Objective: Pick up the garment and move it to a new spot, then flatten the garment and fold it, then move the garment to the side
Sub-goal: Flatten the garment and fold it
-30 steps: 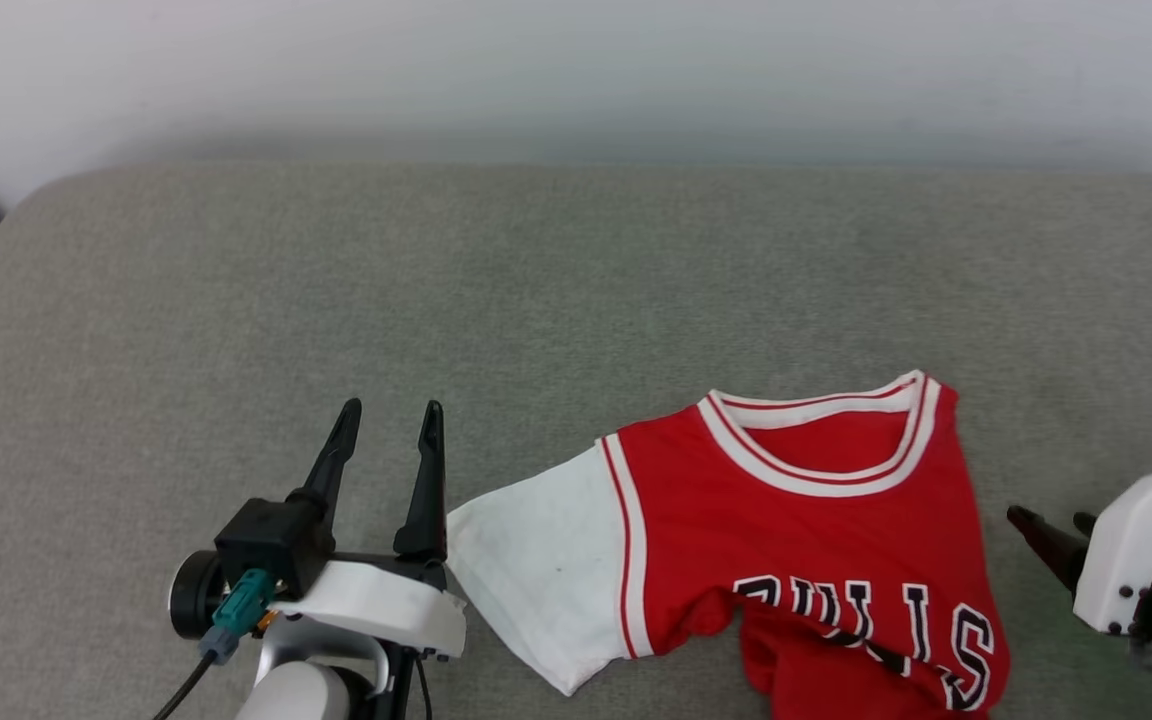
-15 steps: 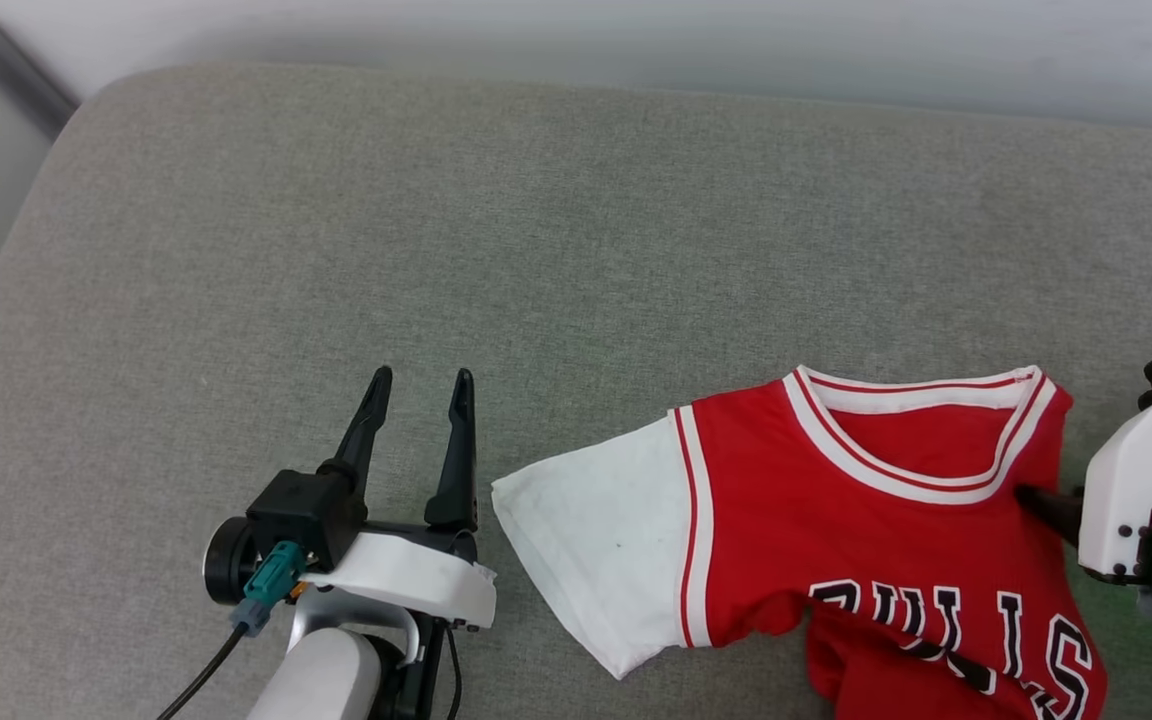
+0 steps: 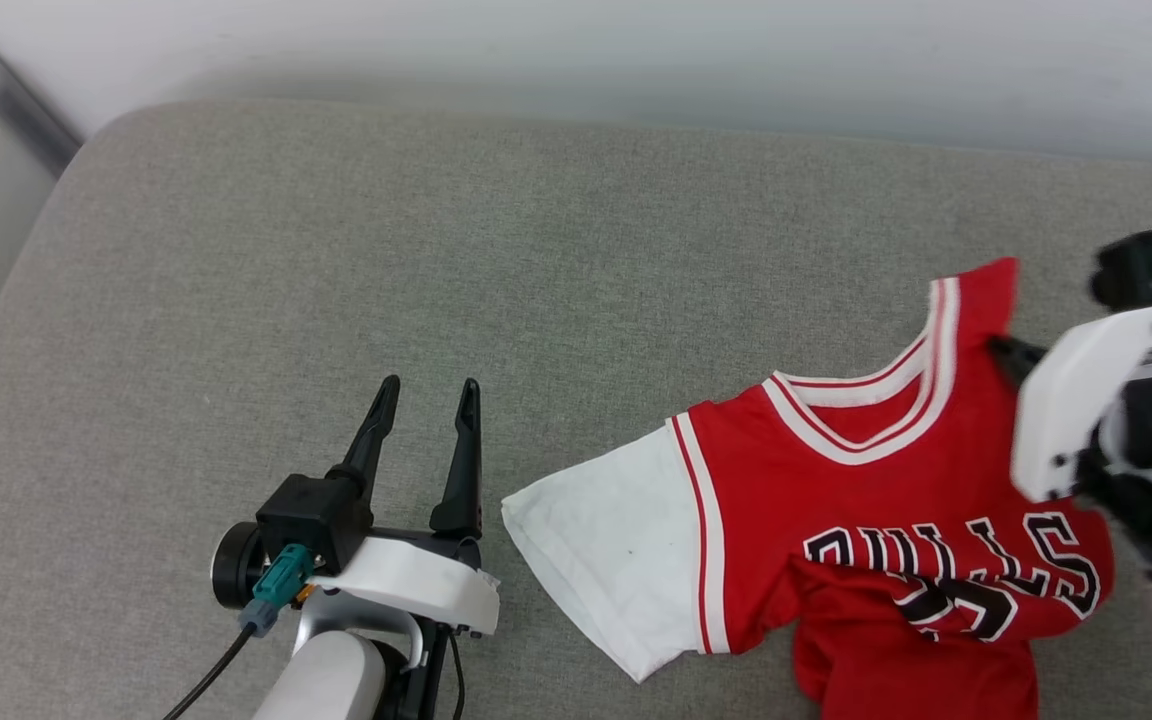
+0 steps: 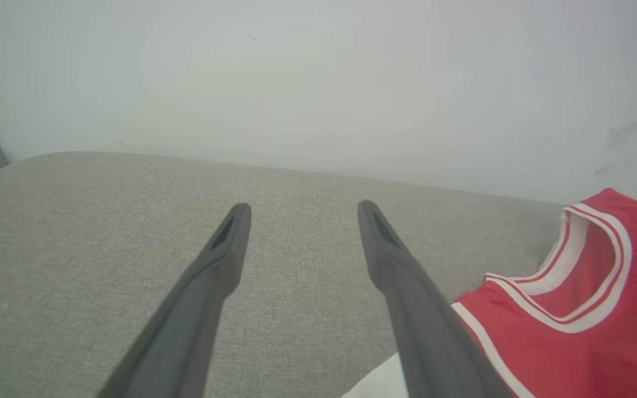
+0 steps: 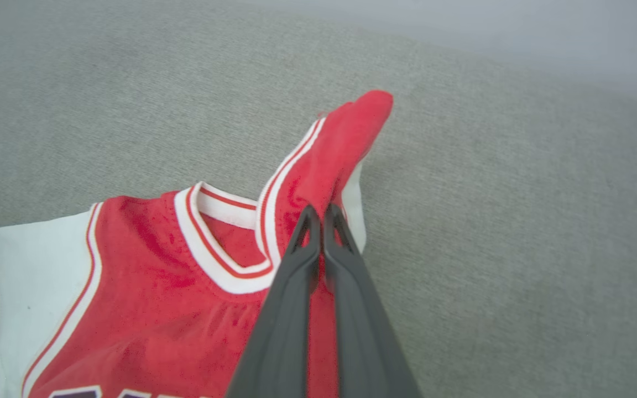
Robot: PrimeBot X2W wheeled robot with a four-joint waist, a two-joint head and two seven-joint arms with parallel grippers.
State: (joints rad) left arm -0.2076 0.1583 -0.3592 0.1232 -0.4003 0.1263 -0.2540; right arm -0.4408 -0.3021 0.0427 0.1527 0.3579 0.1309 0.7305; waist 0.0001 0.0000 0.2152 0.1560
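Right gripper (image 5: 321, 214) pinches the garment's (image 5: 169, 287) raised red shoulder

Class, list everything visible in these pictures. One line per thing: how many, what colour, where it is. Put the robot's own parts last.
garment: one, red with white sleeve, striped trim, black lettering; lying at the right, one shoulder raised.
padded surface: one, grey-green; beneath the garment.
wall: one, white; behind the surface.
strip: one, grey; far upper left, by the wall.
left gripper: one, dark fingers, open; left of the white sleeve.
right gripper: one, dark fingers; shut on the garment's shoulder by the collar.
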